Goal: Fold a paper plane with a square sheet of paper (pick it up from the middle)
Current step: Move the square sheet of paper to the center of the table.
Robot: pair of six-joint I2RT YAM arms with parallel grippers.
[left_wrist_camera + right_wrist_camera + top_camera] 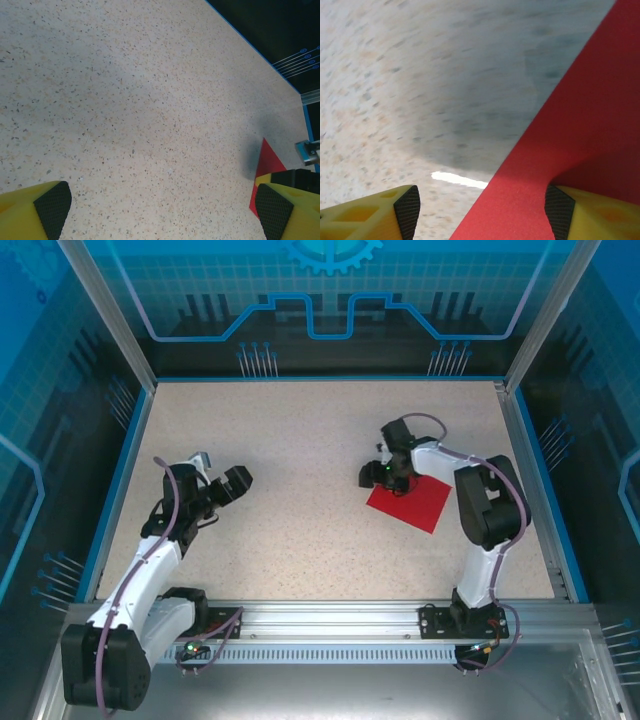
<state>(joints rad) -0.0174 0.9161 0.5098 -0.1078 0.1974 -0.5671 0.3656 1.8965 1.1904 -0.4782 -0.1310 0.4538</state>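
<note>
One speckled table. The square sheet of paper lies flat on it, right of centre in the top view, with its upper-left corner under my right gripper. In the right wrist view my fingers are apart: right pad over the red, left pad over bare table, paper edge running between. Contact: can't tell. My left gripper is left of centre, spread wide, holding nothing.

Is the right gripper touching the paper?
Cannot tell. In the right wrist view the right gripper has one finger overlapping the paper; shadow hides any contact or gap.
</note>
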